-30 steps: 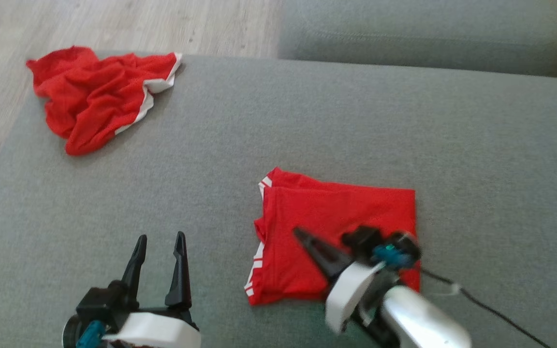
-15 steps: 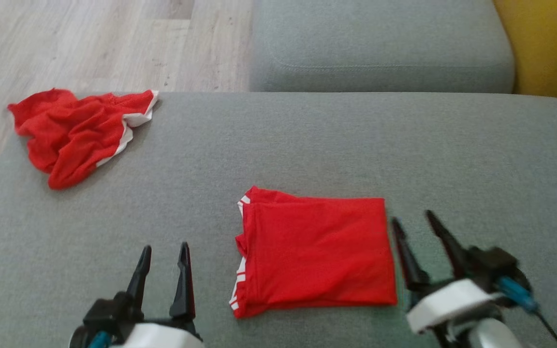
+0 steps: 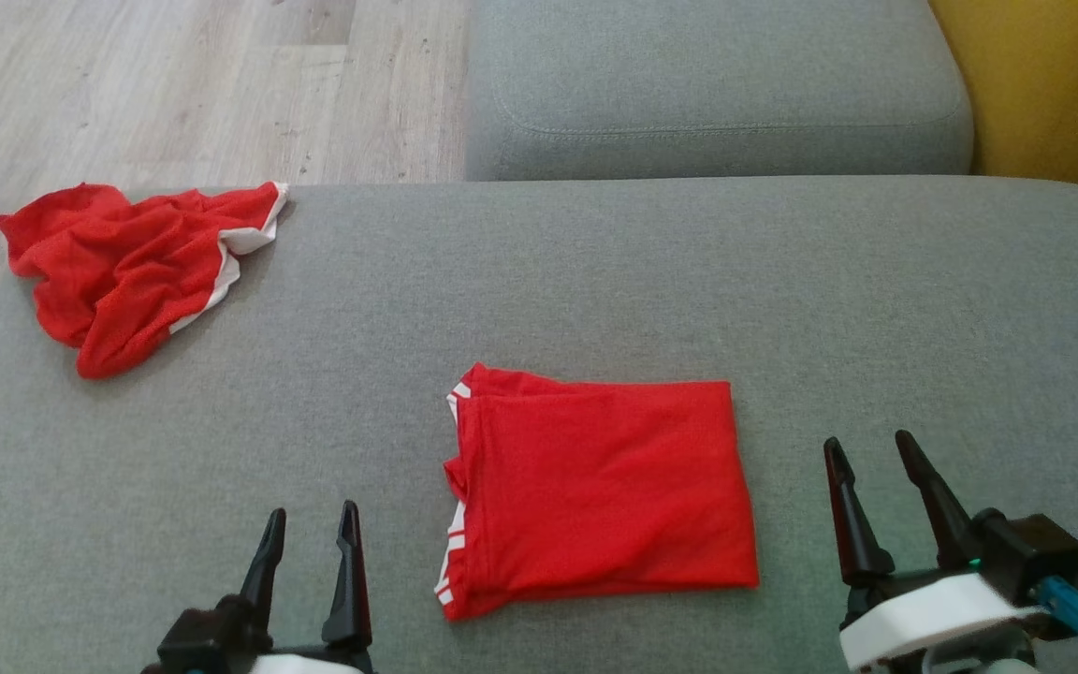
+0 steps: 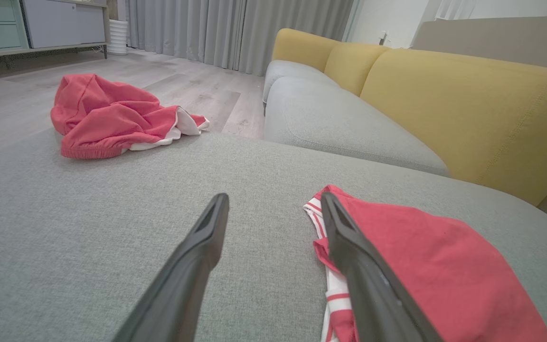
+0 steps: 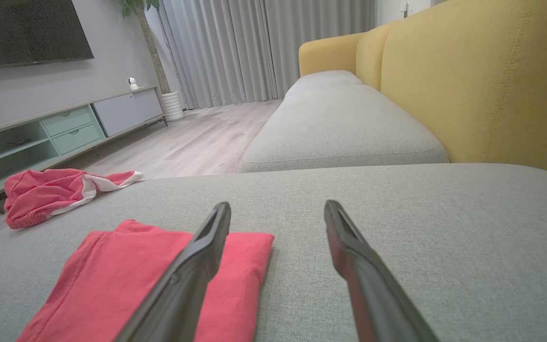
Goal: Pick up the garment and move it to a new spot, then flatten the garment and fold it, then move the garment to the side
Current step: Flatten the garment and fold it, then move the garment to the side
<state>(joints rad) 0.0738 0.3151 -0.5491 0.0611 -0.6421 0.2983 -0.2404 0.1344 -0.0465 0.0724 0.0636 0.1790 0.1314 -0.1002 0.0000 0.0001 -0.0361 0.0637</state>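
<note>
A red garment with white trim (image 3: 600,491) lies folded into a flat rectangle near the front middle of the grey sofa cushion (image 3: 595,271); it also appears in the left wrist view (image 4: 444,270) and the right wrist view (image 5: 126,285). My left gripper (image 3: 312,526) stands open to the left of it, empty, its two fingers apart (image 4: 273,204). On the other side my right gripper (image 3: 868,446) is open and empty too, just right of the fold's edge (image 5: 277,209). Neither touches the cloth.
A second red garment with a white band (image 3: 127,262) lies crumpled at the cushion's far left corner. Beyond it is wooden floor (image 3: 174,84). Another grey seat cushion (image 3: 717,84) sits behind, with a yellow backrest (image 3: 1054,84) at the right.
My right gripper has come off the folded garment and swung out to its right side, open. The head camera has shifted, so the whole scene sits differently. The left gripper stays put.
</note>
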